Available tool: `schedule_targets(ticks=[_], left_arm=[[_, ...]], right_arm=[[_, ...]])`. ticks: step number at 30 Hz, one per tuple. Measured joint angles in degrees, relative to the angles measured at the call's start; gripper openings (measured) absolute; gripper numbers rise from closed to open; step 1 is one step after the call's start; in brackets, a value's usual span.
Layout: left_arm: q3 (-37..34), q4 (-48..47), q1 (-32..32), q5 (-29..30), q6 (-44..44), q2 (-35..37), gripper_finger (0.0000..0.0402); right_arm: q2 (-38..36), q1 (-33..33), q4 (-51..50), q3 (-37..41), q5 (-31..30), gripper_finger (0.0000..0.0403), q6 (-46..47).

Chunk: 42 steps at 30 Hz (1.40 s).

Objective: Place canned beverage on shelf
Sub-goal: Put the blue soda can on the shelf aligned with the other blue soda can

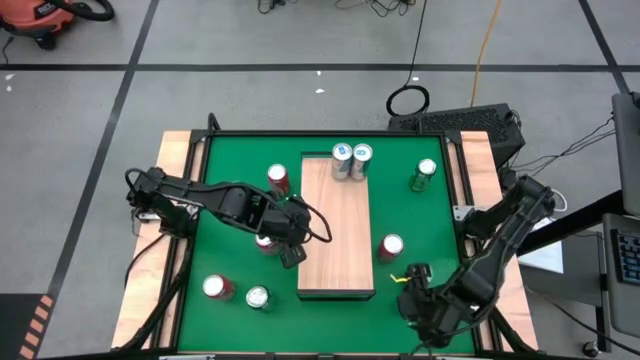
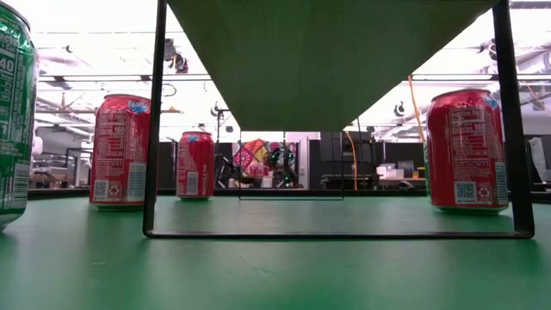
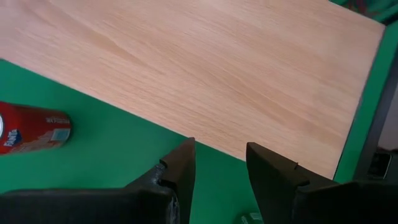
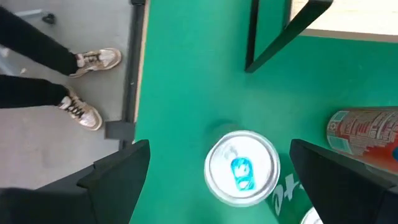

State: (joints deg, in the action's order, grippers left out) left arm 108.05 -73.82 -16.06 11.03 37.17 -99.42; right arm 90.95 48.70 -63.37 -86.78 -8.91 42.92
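Observation:
The pale wooden shelf [image 1: 337, 225] stands on black legs in the middle of the green table, with two cans [image 1: 352, 155] upright at its far end. My right gripper [image 4: 219, 149] is open near the table's front right, above a silver-grey can [image 4: 242, 168]. Its two fingers stand on either side of the can's top, apart from it. That arm hides this can in the high view. My left gripper [image 3: 221, 174] hovers by the shelf's left edge [image 3: 205, 146], open with a narrow gap and nothing in it, beside a red can [image 3: 34, 127].
Loose cans stand upright on the table: red ones [image 1: 277, 177], [image 1: 391, 246], [image 1: 216, 287], green ones [image 1: 425, 172], [image 1: 258, 297]. A red can [image 4: 367, 134] is close to the right gripper's far finger. A person's feet [image 4: 87, 87] stand past the table's near edge.

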Motion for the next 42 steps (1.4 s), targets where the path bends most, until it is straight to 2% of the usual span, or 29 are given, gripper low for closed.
schedule_targets(ticks=[9, 17, 27, 31, 38, 42], left_arm=[[0.00, -0.02, -0.52, 0.00, -2.00, 0.00, 0.0141], [0.00, -0.02, -0.55, 0.00, -1.93, 0.00, 0.0141], [0.00, 0.01, -0.46, 1.07, -2.25, 0.00, 0.0141], [0.00, 0.51, -0.41, 2.17, -4.19, 0.00, 0.0141], [0.00, 1.44, -0.38, 2.51, -4.95, 0.00, 0.0141], [0.00, 1.42, -0.43, 2.53, -5.15, 0.00, 0.0141]], right_arm=[[1.11, -1.18, 0.98, 0.26, -1.34, 0.0379, -1.61], [-0.99, -1.15, 8.38, 8.07, 0.03, 0.0379, -2.04], [-1.52, -1.37, 9.00, 9.42, 0.04, 0.0379, -3.19], [-1.50, -1.94, 9.30, 12.33, 2.48, 0.0379, -2.95], [-1.50, -3.28, 15.57, 16.74, 6.02, 0.0377, -1.54], [-1.46, -3.77, 16.04, 17.20, 6.27, 0.0377, -0.66]])
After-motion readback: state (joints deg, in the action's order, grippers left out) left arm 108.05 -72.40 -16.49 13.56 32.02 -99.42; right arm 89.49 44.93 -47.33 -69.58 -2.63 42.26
